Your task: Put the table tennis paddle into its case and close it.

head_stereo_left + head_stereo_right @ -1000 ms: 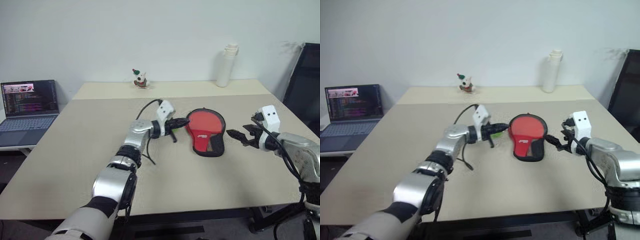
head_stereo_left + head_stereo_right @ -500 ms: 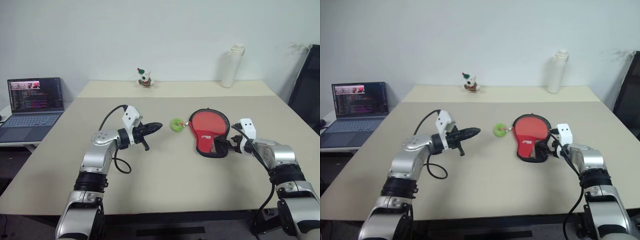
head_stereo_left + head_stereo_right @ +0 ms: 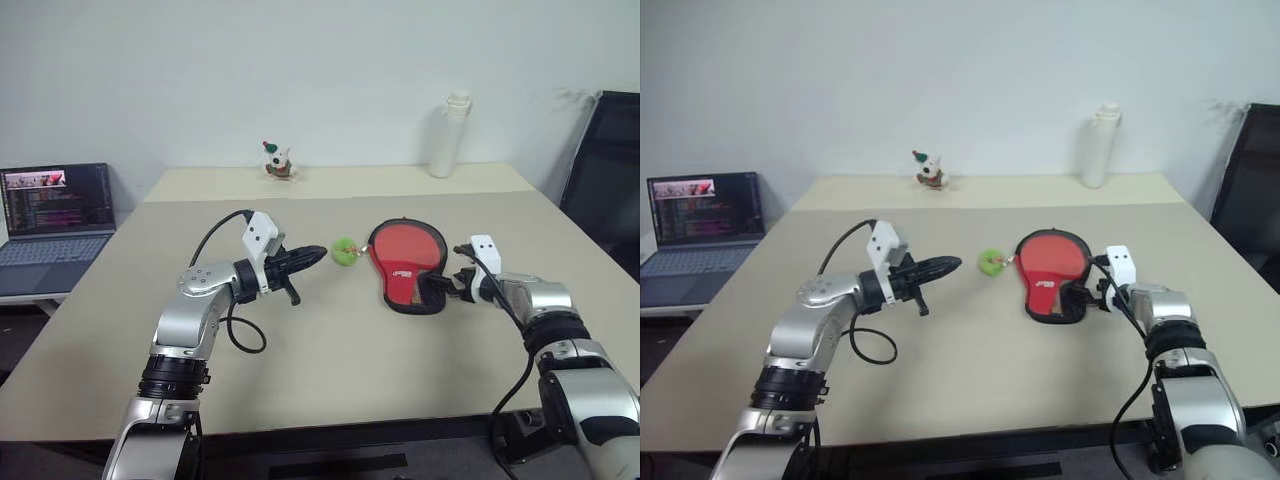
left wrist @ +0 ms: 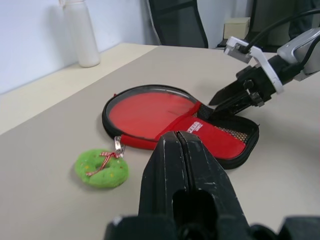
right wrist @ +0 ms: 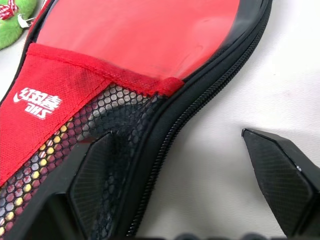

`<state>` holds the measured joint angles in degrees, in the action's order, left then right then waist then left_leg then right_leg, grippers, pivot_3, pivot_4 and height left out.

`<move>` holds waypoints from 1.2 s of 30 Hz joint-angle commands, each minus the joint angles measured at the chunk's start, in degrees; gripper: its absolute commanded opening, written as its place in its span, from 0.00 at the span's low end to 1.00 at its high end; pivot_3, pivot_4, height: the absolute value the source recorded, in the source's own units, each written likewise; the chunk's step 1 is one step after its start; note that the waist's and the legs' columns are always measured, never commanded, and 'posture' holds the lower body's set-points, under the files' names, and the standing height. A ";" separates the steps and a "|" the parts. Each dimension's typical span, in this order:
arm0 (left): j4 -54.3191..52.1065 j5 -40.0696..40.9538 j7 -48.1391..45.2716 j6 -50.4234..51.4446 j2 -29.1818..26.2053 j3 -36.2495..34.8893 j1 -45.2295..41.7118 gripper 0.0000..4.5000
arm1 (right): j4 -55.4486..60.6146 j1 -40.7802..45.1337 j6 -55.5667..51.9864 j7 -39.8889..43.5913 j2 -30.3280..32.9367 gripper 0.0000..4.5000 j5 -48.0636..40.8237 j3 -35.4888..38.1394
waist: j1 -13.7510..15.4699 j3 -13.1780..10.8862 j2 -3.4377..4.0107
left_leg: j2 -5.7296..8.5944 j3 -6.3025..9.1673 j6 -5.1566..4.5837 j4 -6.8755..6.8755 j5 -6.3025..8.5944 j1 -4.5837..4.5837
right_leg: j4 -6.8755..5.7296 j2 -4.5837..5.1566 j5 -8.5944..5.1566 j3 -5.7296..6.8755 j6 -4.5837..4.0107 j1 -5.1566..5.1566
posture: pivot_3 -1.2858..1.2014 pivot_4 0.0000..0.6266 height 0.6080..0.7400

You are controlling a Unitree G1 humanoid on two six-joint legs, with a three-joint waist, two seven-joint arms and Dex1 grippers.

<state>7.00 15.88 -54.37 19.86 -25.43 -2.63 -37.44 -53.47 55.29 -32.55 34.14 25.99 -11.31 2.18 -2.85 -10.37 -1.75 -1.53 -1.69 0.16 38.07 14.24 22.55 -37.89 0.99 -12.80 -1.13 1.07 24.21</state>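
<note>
The case (image 3: 408, 283) lies flat at mid-table, red logo pocket and black mesh up, black zipper rim (image 5: 200, 102) around it. Inside its round end shows the red face of the table tennis paddle (image 3: 405, 246); the handle is hidden under the pocket. My right gripper (image 3: 438, 288) is open at the case's right lower edge. One finger (image 5: 97, 172) rests on the mesh, the other finger (image 5: 280, 172) over bare table, so the jaws straddle the rim. My left gripper (image 3: 315, 252) is shut and empty, pointing level at a small green ring (image 3: 345, 250) tied to the case's left side.
A white bottle (image 3: 447, 135) and a small figurine (image 3: 277, 160) stand at the table's far edge. An open laptop (image 3: 55, 215) sits on a side surface at the left. A black chair (image 3: 605, 170) stands at the right. The table (image 3: 330, 340) is bare in front.
My left gripper has drawn back left from the case and green ring, staying shut. My right gripper has come down to the case's right edge, its jaws slightly narrower. The camera has shifted.
</note>
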 commanded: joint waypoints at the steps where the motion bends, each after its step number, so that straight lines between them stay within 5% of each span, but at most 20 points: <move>1: -2.72 1.14 0.29 0.11 -1.05 0.03 -0.06 0.00 | -4.04 1.44 1.04 1.17 -2.04 0.71 1.37 -0.43 | -0.35 0.00 0.00 | -0.02 0.01 0.00 0.00 0.00 -0.05 | 0.00 -0.02 0.00 0.00 0.00 -0.04 | 0.52 0.24 1.00; 11: -6.87 3.70 -2.43 2.45 -4.66 -0.49 4.80 0.00 | -5.15 2.24 -0.29 5.25 -5.47 0.00 2.27 -1.11 | -0.70 0.02 -0.01 | -0.08 0.03 0.00 -0.01 0.00 -0.13 | -0.06 -0.07 0.00 -0.08 -0.01 -0.06 | 0.52 0.24 1.00; 24: -12.21 8.96 -10.92 6.90 -13.47 0.51 9.62 0.00 | 29.87 -8.01 -20.04 9.99 -8.63 0.00 -3.15 -5.81 | -1.26 0.01 0.00 | -0.22 0.18 0.00 -0.17 0.01 0.00 | -0.07 -0.22 -0.09 0.02 -0.14 0.12 | 0.52 0.24 1.00; 36: -20.74 12.39 -14.98 10.06 -18.17 1.61 18.57 0.00 | 70.14 -28.86 -44.35 -4.31 -12.81 0.00 -9.47 -1.04 | -0.14 0.01 0.00 | -0.18 0.29 0.03 -0.17 0.03 0.21 | 0.00 -0.12 -0.29 0.11 0.09 0.25 | 0.52 0.24 1.00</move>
<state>-11.07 26.81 -68.76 29.83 -42.76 -0.25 -18.83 11.19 27.51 -73.26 30.80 13.80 -18.28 0.75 -2.98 -10.36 -1.75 -1.69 -1.40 0.19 37.91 14.27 22.77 -37.89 0.88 -13.09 -1.00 1.16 24.45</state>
